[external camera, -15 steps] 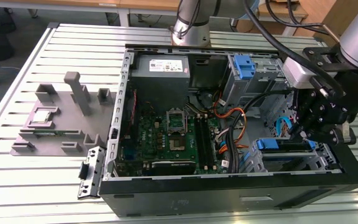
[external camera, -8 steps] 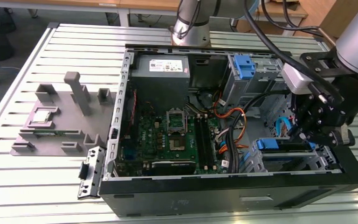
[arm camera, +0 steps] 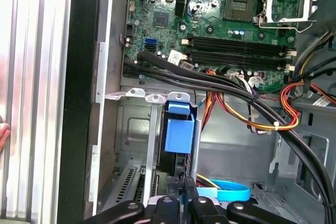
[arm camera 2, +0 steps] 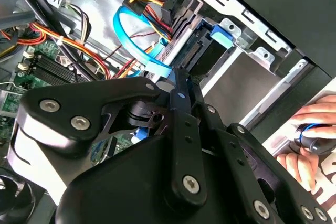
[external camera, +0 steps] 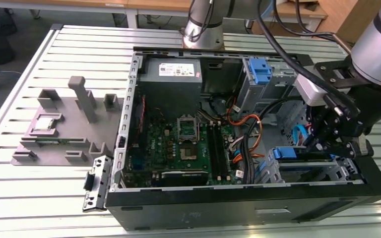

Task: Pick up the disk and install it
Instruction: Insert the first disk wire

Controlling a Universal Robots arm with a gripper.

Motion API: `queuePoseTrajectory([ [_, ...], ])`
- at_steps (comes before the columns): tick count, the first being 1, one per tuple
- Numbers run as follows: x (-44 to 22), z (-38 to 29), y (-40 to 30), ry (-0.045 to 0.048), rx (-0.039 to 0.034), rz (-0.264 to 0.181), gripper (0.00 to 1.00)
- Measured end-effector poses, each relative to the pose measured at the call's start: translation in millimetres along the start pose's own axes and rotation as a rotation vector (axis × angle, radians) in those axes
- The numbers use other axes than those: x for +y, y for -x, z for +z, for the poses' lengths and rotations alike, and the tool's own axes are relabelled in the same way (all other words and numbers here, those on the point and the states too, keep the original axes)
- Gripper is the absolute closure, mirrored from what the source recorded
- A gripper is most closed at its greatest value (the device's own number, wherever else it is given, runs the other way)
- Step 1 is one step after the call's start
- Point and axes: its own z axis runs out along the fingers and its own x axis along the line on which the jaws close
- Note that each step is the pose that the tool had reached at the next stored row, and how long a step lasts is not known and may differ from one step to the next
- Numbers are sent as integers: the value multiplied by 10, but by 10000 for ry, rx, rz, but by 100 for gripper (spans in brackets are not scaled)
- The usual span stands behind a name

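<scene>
The gripper (arm camera: 184, 195) has its fingers pressed together against the end of the disk (arm camera: 178, 132), which stands edgewise in the drive cage (external camera: 309, 171) at the computer case's (external camera: 243, 203) front corner, on the exterior view's right. To seat it well, I judge the push should run straight along the cage rails, keeping clear of the blue data cable (arm camera 2: 131, 35) beside it.

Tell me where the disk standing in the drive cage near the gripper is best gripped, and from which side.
Take the disk by its blue carrier end, coming from the open side of the computer case. It stands on edge between the metal cage walls, so only that end seems free.
</scene>
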Motion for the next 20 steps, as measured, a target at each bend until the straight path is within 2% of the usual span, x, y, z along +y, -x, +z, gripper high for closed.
queuePoseTrajectory([
  [16, 21, 2, 25, -16, -9, -111, 84],
  [20, 23, 17, 26, -106, 2, -141, 84],
])
